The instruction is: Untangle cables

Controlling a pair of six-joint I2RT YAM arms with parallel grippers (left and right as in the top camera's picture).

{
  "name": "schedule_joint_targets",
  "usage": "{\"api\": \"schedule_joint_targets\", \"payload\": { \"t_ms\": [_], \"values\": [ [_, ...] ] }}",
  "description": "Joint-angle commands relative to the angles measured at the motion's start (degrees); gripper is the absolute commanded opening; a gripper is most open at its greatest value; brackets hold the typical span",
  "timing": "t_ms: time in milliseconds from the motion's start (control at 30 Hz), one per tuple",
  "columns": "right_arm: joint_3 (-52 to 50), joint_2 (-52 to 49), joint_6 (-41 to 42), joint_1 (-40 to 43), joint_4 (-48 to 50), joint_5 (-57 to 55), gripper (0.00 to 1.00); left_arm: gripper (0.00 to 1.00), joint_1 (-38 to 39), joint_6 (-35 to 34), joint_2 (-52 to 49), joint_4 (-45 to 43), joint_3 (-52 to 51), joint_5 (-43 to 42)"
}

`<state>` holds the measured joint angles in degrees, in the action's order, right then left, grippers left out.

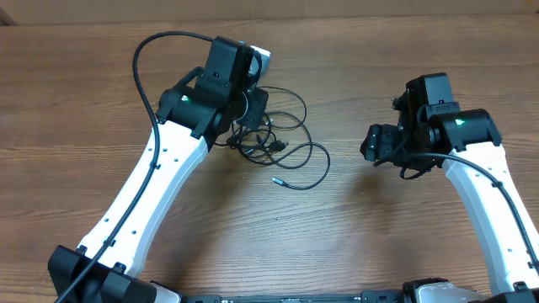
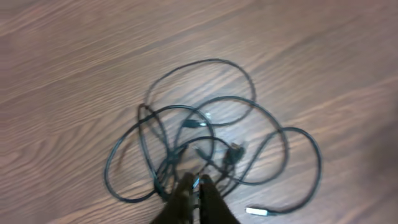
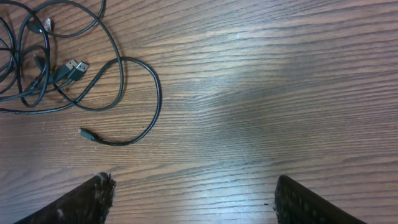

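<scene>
Left end effector [image 2: 198, 182]: clenched. In its wrist view the strands gather toward the tips, but I judge it is high above the tangle's near rim.
Cables [image 2: 231, 154]: one loose knot of thin black loops lying on the bench [image 3: 267, 93]. From the left tips it fans out toward 12 o'clock.
Long axis: in the overhead view the heap runs from 10 to 4 o'clock.
Free end [image 1: 278, 179]: a wide outer loop trails off at the 4 o'clock end and finishes in a silver-tipped plug lying apart from the knot.
Right end effector [image 3: 193, 182]: released, fingers spread wide and holding nothing. It is well apart from the heap, which lies at its 10 o'clock in its own view.
Nearer arm: the left is high above the tangle. I judge the trailing loop is the right's natural target.
Room: bare wood lies between the arms, and no bench edge shows near the cords.
</scene>
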<state>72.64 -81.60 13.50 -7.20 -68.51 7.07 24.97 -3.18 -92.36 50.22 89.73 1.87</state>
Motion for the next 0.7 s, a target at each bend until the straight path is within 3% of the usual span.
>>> {"api": "schedule_joint_targets", "payload": {
  "t_ms": [0, 233, 367, 667],
  "values": [
    [0.0, 0.1, -0.1, 0.1, 0.3, -0.4, 0.81, 0.04, -0.3, -3.5, 1.1, 0.1, 1.4, 4.3],
    [0.0, 0.1, -0.1, 0.1, 0.2, -0.4, 0.81, 0.04, -1.0, -5.0, 0.8, 0.2, 1.4, 6.2],
    [0.0, 0.1, -0.1, 0.1, 0.2, -0.4, 0.81, 0.04, -3.4, -10.4, 0.7, 1.0, 1.4, 6.1],
    [0.0, 0.1, -0.1, 0.1, 0.3, -0.5, 0.81, 0.04, -6.3, -11.9, 0.7, 2.6, 1.4, 0.9]
  ]
}}
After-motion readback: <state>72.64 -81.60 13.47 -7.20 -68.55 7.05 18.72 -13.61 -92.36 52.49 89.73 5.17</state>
